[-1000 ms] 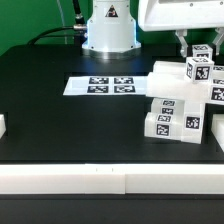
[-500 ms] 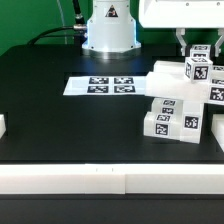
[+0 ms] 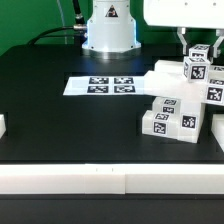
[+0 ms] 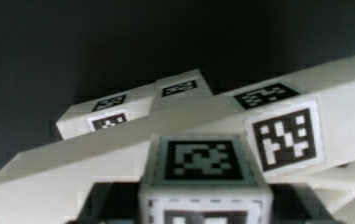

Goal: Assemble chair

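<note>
My gripper (image 3: pixel 198 56) hangs at the exterior view's far right and is shut on a white square chair leg (image 3: pixel 197 71) with a black-and-white tag on its face. In the wrist view the same leg (image 4: pixel 202 160) sits between my dark fingers (image 4: pixel 113 203), with my gripper (image 4: pixel 204 207) closed round it. The leg stands on a cluster of white chair parts: a flat seat block (image 3: pixel 165 76) behind, and tagged blocks (image 3: pixel 166 120) stacked in front. Long white tagged parts (image 4: pixel 245 115) lie under the held leg in the wrist view.
The marker board (image 3: pixel 108 85) lies flat on the black table toward the robot base (image 3: pixel 108 30). A small white part (image 3: pixel 3 126) shows at the exterior view's left edge. A white rail (image 3: pixel 100 180) runs along the table's near edge.
The gripper has turned in place, and the held leg has shifted very slightly toward the exterior view's left. The front blocks have nudged the same way. The grip has stayed shut.
</note>
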Motion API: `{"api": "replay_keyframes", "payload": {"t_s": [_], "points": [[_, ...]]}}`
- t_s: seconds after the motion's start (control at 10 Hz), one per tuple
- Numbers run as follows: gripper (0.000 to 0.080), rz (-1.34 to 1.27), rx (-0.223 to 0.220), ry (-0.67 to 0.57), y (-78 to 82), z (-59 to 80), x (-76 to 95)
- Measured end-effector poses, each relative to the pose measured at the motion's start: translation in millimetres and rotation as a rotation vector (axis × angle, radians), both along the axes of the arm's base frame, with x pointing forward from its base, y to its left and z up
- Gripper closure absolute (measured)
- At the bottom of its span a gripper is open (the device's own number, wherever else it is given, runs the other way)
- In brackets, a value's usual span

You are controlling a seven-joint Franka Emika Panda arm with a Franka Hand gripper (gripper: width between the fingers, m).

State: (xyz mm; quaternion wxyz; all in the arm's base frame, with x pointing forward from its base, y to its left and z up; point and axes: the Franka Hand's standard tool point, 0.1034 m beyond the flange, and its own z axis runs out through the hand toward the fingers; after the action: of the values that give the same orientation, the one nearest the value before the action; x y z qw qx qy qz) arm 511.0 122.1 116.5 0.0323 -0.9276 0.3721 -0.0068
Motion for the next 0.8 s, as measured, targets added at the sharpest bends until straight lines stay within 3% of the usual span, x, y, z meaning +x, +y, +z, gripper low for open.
{"api": "replay_keyframes", "payload": {"t_s": [0.7,0.8], "points": [[0.0512,-0.461,0.047,0.034,6.6,0.0,-1.3],[0.0434,-0.433,0.046,0.032,6.6,-0.1,-1.3]]}}
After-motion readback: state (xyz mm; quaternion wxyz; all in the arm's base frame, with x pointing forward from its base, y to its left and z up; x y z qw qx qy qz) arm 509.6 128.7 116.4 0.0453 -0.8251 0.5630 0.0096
